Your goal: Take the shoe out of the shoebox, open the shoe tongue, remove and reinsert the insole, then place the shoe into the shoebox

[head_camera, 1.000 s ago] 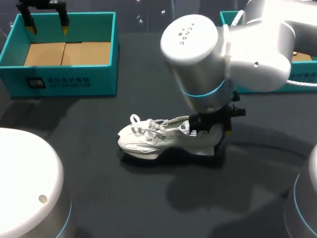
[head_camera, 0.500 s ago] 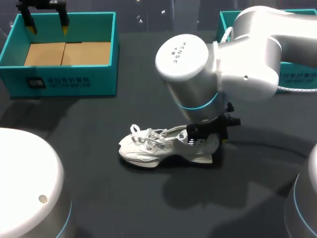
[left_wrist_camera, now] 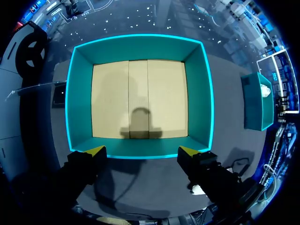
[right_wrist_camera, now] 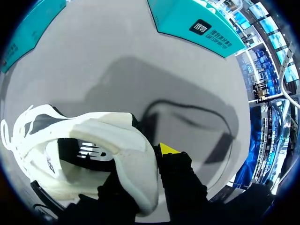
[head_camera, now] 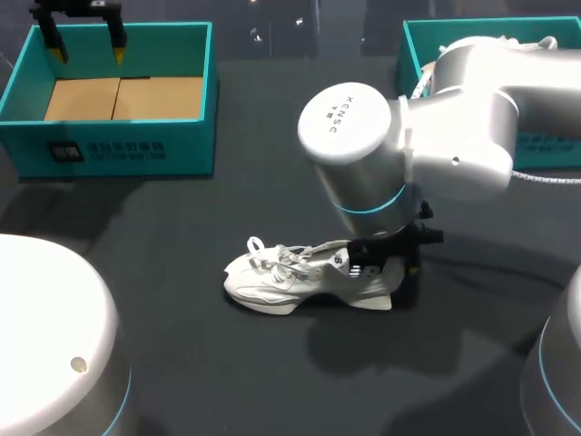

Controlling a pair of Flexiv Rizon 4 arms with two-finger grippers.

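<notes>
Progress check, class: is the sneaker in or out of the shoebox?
Out: the white sneaker sits on the table, apart from the shoebox.

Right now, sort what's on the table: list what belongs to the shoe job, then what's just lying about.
For the job:
white shoe
right pincer, shut on its heel
empty teal box
left pincer, open above that box

Lying about:
second teal box
something white inside it, too hidden to name
</notes>
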